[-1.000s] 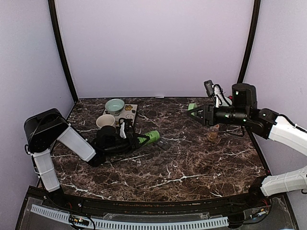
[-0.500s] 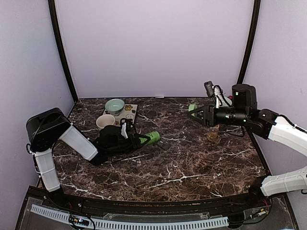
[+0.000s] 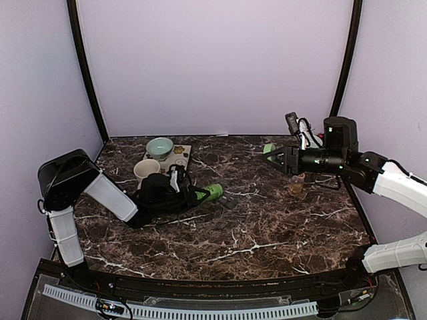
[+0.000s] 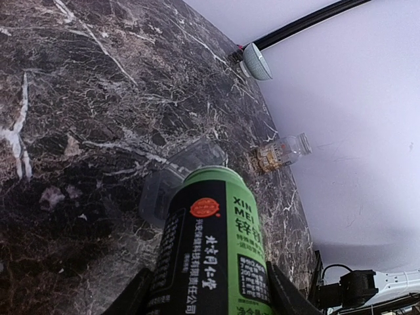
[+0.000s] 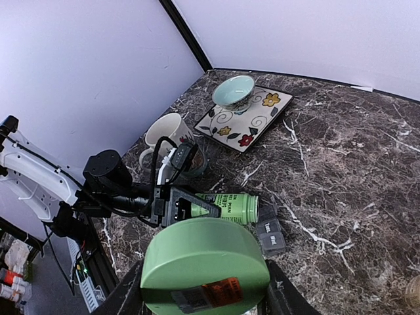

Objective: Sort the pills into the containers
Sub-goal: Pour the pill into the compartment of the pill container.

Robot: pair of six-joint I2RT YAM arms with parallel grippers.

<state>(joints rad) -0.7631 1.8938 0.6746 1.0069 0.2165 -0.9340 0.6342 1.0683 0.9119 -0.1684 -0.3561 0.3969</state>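
From above, my left gripper (image 3: 197,194) is gripping a green bottle (image 3: 212,192) that is lying almost level, low over the table (image 3: 267,233). Its free end is pointing at the containers (image 3: 231,197), which are resting just beside it. My right gripper (image 3: 272,155) is hovering well apart, on the far right, and is pinching a green cap (image 3: 267,149). Below it a little jar (image 3: 295,189) is standing on the marble. I am judging that the step is pouring. To do it well I should be bringing the bottle end over one compartment only and tipping it slowly, because tiny pieces would be rolling away on this polished stone. In my left wrist view the jaws are closing on both sides of the bottle, which is a smooth round cylinder with a glossy black and green label. I cannot tell if its end is open. The containers are looking like thin, half-clear grey plastic with square cells, light enough to slide if I am bumping them. The jar is clear and is showing tan-yellow pills (image 4: 268,157) inside. In my right wrist view the jaws are holding the cap by its rim. It is a flat, matte disc with a small sticker. Beyond it a white mug (image 5: 167,134) is standing near a flowered square plate (image 5: 266,105), which is carrying a pale teal bowl (image 5: 234,88).
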